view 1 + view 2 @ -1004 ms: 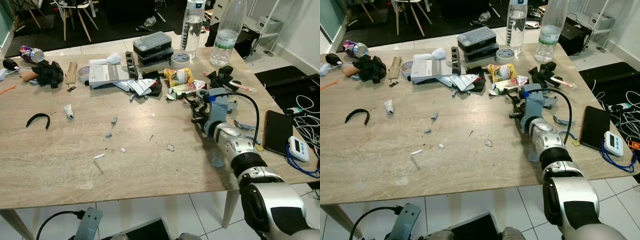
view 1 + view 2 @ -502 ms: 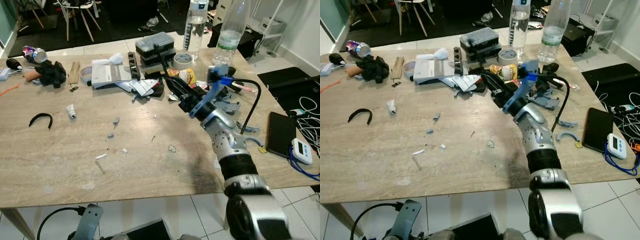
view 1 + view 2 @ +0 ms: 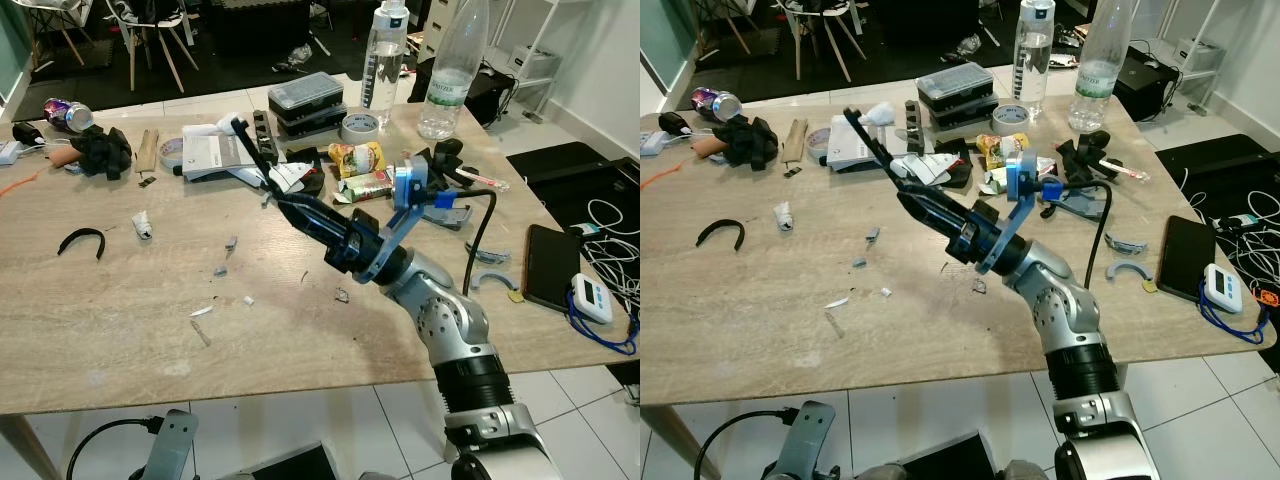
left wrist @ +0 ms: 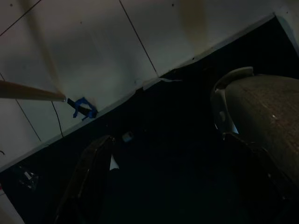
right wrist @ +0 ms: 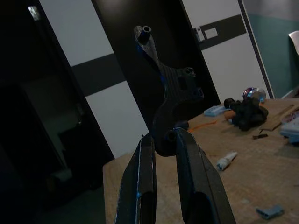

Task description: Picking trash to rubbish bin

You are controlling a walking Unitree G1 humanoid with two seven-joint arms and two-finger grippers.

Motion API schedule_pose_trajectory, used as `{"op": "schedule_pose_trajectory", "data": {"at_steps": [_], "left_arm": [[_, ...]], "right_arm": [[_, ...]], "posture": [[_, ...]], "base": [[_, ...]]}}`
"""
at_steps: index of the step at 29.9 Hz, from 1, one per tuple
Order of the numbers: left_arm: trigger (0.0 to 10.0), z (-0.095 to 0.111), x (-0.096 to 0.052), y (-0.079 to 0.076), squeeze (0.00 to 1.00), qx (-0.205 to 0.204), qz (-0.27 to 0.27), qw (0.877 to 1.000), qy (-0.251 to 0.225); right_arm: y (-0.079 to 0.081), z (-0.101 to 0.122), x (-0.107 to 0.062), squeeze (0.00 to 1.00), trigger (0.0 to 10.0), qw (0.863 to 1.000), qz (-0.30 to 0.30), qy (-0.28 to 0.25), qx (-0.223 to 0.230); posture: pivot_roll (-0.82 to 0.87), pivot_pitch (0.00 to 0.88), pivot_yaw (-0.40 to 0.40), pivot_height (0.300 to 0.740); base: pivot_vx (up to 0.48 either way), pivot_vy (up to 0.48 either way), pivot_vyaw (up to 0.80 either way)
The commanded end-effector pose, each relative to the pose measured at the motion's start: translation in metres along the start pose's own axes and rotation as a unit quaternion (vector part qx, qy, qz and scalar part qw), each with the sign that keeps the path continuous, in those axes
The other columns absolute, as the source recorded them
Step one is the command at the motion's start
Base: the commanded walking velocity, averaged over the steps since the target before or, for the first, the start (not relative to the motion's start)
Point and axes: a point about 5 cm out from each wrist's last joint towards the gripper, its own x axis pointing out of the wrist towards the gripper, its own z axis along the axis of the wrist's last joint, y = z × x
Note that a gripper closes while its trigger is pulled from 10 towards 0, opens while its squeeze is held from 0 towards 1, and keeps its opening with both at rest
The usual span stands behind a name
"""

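Up above the wooden table (image 3: 120, 330), the right gripper (image 3: 285, 203) is hanging in the air, its two black fingers (image 5: 140, 177) clamping the base of a flat black carbon-fibre bracket (image 5: 168, 88), which is sticking out past the fingertips and pointing toward the far left of the table. In the head views the bracket's tip (image 3: 852, 116) is showing against the white paper box (image 3: 215, 152) lying among the clutter at the far side. Below the arm, small scraps (image 3: 342, 295) are lying scattered on the bare wood, along with a crumpled white tube (image 3: 140, 225) and a curved black strip (image 3: 78, 238) nearer the left edge. Two clear plastic bottles (image 3: 385, 55) are standing at the far edge, with a roll of tape (image 3: 359, 126) and a stacked grey case (image 3: 310, 95) beside them. A black phone (image 3: 553, 265) is lying near the right edge, next to a small white device (image 3: 593, 297). The left gripper (image 4: 163, 182) is hanging low over a dark floor, its fingers standing apart with nothing between them.
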Motion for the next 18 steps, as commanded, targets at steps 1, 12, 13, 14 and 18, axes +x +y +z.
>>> {"op": "schedule_pose_trajectory", "data": {"at_steps": [1, 12, 13, 14, 18], "left_arm": [[10.0, -0.011, -0.001, -0.002, 0.0, 0.0, 0.002, 1.0, 0.021], [10.0, -0.005, -0.001, 0.004, 0.0, -0.003, 0.014, 1.0, 0.015], [10.0, -0.005, -0.001, 0.004, 0.0, -0.002, 0.014, 1.0, 0.015], [10.0, -0.005, -0.001, 0.004, 0.0, -0.002, 0.014, 1.0, 0.015], [10.0, -0.008, -0.001, 0.003, 0.0, 0.0, 0.013, 1.0, 0.018]], "right_arm": [[0.004, -0.003, 0.0, 0.0, 10.0, 1.0, 0.002, 0.012, 0.005], [0.011, -0.015, 0.004, 0.0, 10.0, 0.999, 0.01, 0.042, 0.014], [0.012, -0.016, 0.004, 0.0, 10.0, 0.999, 0.01, 0.044, 0.014], [0.012, -0.016, 0.004, 0.0, 10.0, 0.999, 0.01, 0.044, 0.014], [0.012, -0.017, 0.005, 0.0, 10.0, 0.999, 0.01, 0.047, 0.014]], "posture": [[0.01, 0.013, 0.013, 0.74], [0.01, 0.0, 0.003, 0.74], [0.01, 0.0, 0.003, 0.74], [0.01, 0.0, 0.003, 0.74], [0.01, 0.0, 0.003, 0.74]], "base": [[-0.36, 0.0, 0.0], [-0.389, 0.0, 0.0], [-0.398, 0.0, 0.0], [-0.398, 0.0, 0.0], [-0.395, 0.0, 0.0]]}}
